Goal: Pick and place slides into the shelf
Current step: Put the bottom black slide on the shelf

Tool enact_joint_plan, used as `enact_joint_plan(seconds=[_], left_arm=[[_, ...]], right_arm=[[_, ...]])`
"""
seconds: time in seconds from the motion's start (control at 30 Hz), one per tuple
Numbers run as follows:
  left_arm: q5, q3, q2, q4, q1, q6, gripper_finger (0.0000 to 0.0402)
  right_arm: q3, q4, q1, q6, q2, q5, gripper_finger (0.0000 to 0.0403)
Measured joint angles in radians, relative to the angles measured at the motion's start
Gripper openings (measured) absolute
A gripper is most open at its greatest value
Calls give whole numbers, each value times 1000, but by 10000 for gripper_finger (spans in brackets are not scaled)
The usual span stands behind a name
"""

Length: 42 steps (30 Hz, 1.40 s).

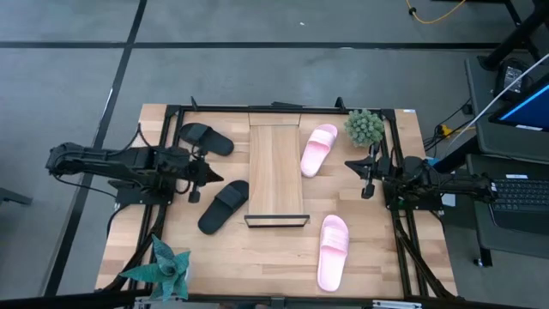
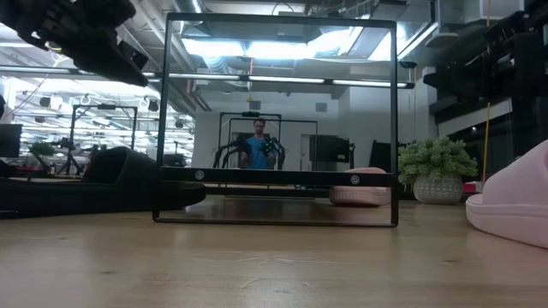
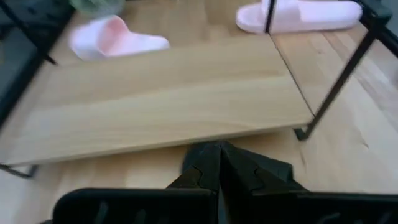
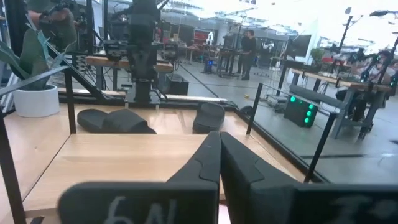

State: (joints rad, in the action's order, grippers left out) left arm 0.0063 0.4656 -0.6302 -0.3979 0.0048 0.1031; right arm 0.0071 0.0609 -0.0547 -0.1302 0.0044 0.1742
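The shelf (image 1: 276, 170) is a long light-wood board in the middle of the table, with black wire rails at its near and far ends. One black slide (image 1: 206, 137) lies sole-down to its far left and another (image 1: 225, 206) to its left, nearer. One pink slide (image 1: 319, 148) lies to its right and a second (image 1: 333, 251) near the table's near right. My left gripper (image 1: 206, 176) hovers shut between the two black slides. My right gripper (image 1: 365, 168) hovers shut right of the far pink slide. The left wrist view shows the board (image 3: 161, 93) and both pink slides (image 3: 115, 37) (image 3: 298, 15).
A green potted plant (image 1: 364, 126) stands at the far right, close to my right gripper, and a spiky plant (image 1: 163, 270) stands at the near left corner. A black frame (image 1: 399, 154) runs around the tabletop. A person (image 2: 259, 147) stands far behind the table.
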Motion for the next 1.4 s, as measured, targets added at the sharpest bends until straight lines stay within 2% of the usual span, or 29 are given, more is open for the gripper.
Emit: enact_joint_plan(seconds=[0.23, 0.47, 0.8, 0.9, 0.97, 1.07, 1.17, 1.4], left_arm=[[15, 5, -123, 20, -45, -53, 0], [-12, 67, -187, 14, -153, -109, 0], [-189, 248, -284, -170, -331, -156, 0], [-271, 302, -335, -256, -379, -234, 0], [-292, 328, -372, -301, -409, -311, 0], [-292, 352, -424, -309, -459, -380, 0], [-305, 360, -459, -307, -502, -385, 0], [-420, 364, -501, -322, -534, -389, 0]], right_arm=[[0, -15, 0, 50, 12, -35, 16], [0, -16, 0, 73, 13, -37, 18], [0, -15, 0, 72, 13, -37, 7], [0, -15, 0, 72, 13, -36, 13], [0, -15, 0, 71, 13, -36, 17], [0, -15, 0, 70, 13, -36, 18], [0, -15, 0, 70, 13, -36, 19], [0, -15, 0, 74, 13, -36, 8]])
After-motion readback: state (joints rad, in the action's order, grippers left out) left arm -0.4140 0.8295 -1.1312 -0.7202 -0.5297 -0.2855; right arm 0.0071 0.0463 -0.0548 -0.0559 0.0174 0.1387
